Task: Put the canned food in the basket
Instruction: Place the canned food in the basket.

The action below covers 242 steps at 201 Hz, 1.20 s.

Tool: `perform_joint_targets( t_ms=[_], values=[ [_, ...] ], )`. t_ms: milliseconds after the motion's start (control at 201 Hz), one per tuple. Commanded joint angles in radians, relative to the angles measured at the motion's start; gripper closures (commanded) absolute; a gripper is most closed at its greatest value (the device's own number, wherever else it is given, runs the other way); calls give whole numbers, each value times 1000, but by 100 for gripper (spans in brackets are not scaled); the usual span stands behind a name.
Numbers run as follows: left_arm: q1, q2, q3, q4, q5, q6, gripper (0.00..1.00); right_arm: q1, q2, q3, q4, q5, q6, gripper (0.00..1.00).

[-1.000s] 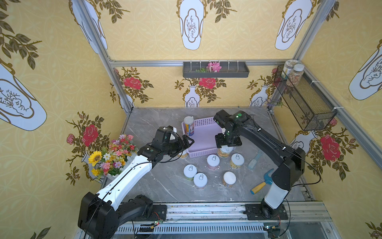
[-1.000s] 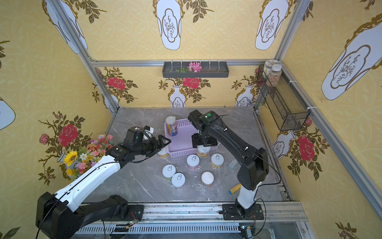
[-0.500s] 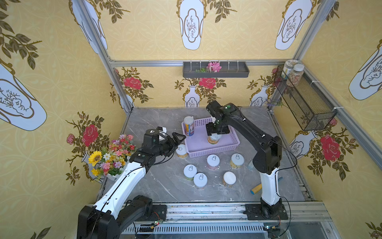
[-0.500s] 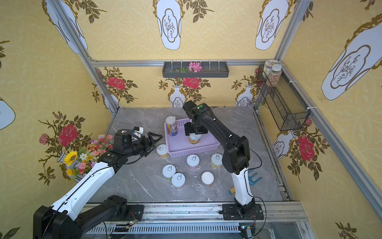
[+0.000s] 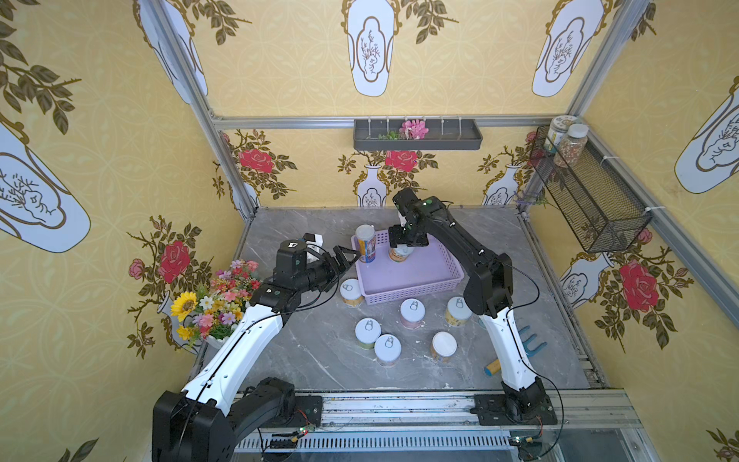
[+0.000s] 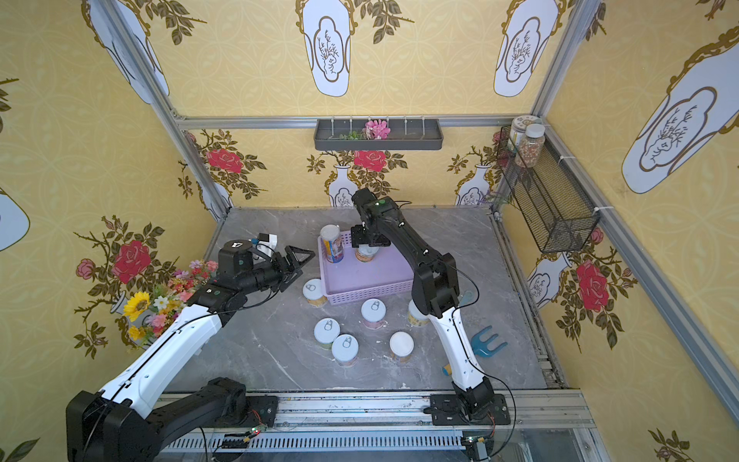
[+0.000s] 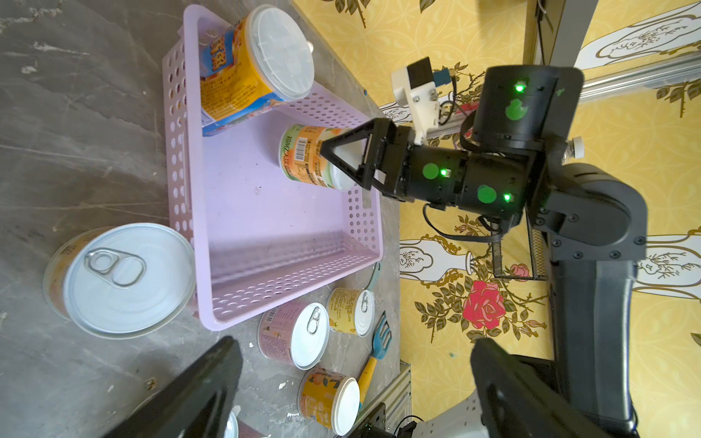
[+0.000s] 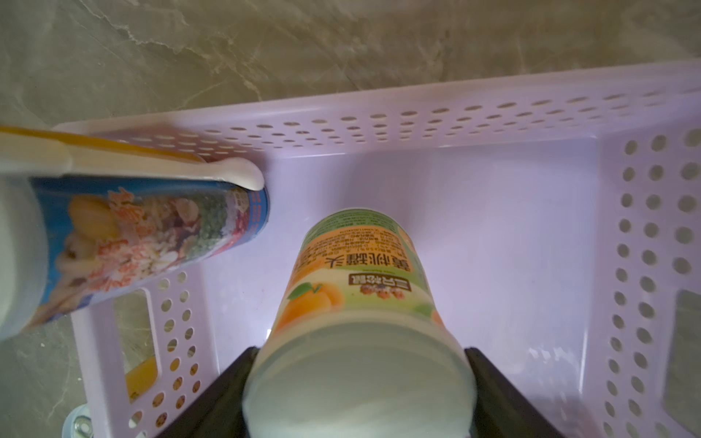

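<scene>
- My right gripper (image 5: pixel 403 245) is clamped on the green-orange can (image 8: pixel 356 288), which it is still moving inside the purple basket (image 5: pixel 412 297), beside the tall blue can (image 5: pixel 366 245).
- My left gripper (image 5: pixel 346 258) is spread wide and holds nothing, just beside the basket.
- Six cans (image 5: pixel 412 313) are on the table (image 5: pixel 320 360), outside the basket.

One lavender basket (image 5: pixel 416 293) holds two cans: one green-orange can (image 7: pixel 299 163), one tall blue-yellow can (image 5: pixel 366 244). Six more cans (image 5: pixel 412 310) stand on the worktop (image 5: pixel 320 360) outside it. Two jars (image 5: pixel 572 140), one blue fork (image 6: pixel 488 345) beyond it.

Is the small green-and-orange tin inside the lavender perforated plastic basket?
Inside: the green-and-orange tin is within the walls of the lavender basket, held by the right gripper. Whether it touches bottom, cannot tell.
</scene>
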Motion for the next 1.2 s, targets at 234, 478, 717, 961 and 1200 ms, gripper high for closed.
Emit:
perform_joint_targets(
  t_ms=[234,478,717,961,1200],
  values=[
    [2,21,13,-33,16,44,0,7,57,42,167,-5,-44,22],
    [1,24,10,-50,25,44,0,10,89,54,199,-7,-52,21],
    [2,13,3,-62,19,41,0,14,117,57,210,-7,-60,18],
    [2,14,2,-83,13,49,0,12,136,57,229,-19,-54,7],
    [2,23,6,-98,-4,55,0,2,121,57,249,-42,-52,3]
  ],
)
